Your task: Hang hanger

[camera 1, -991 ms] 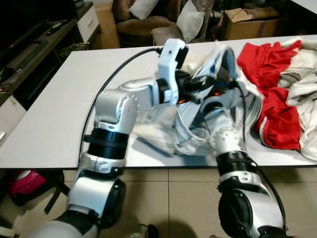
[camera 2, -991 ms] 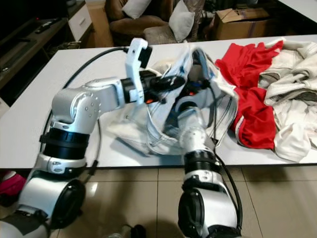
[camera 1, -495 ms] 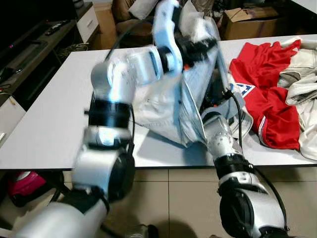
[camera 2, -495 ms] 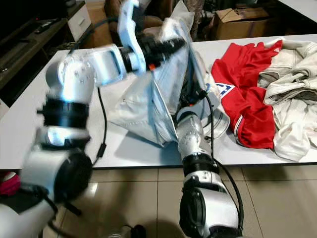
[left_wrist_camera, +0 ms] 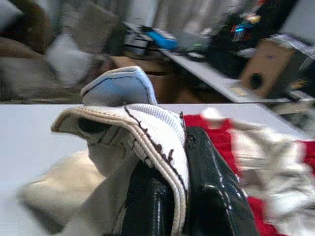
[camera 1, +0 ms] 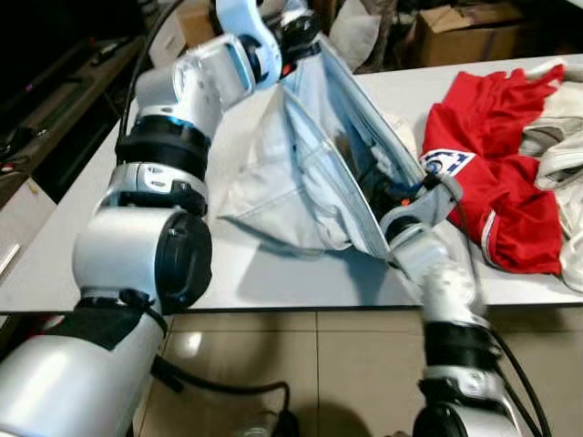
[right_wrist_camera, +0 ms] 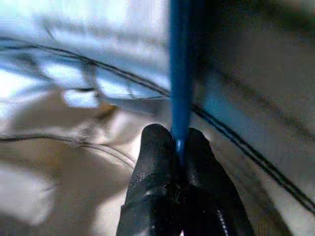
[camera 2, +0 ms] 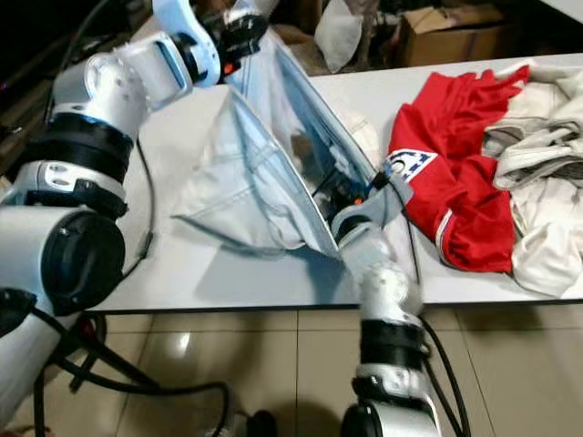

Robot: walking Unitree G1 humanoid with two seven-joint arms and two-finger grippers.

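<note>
L gripper [camera 1: 296, 27] is up at 12 o'clock over the table [camera 1: 82, 228], fingers [left_wrist_camera: 206, 196] clamped on the collar edge of the pale blue garment [camera 1: 301, 182], holding it lifted so it tents open. R gripper [right_wrist_camera: 178, 147] is inside the opening at about 3 o'clock of the fabric, fingers [right_wrist_camera: 152, 167] pinched tight on the blue hanger [right_wrist_camera: 181, 73], which runs straight away from the tips into the cloth. Hanger ends hidden, so can't tell if either shoulder is seated. To do it well, imo: keep L tension steady, feed hanger toward 12 along the seam, don't snag lining. Red shirt [camera 1: 492, 182] sits just beside at 3, keep wrist clear of it.
</note>
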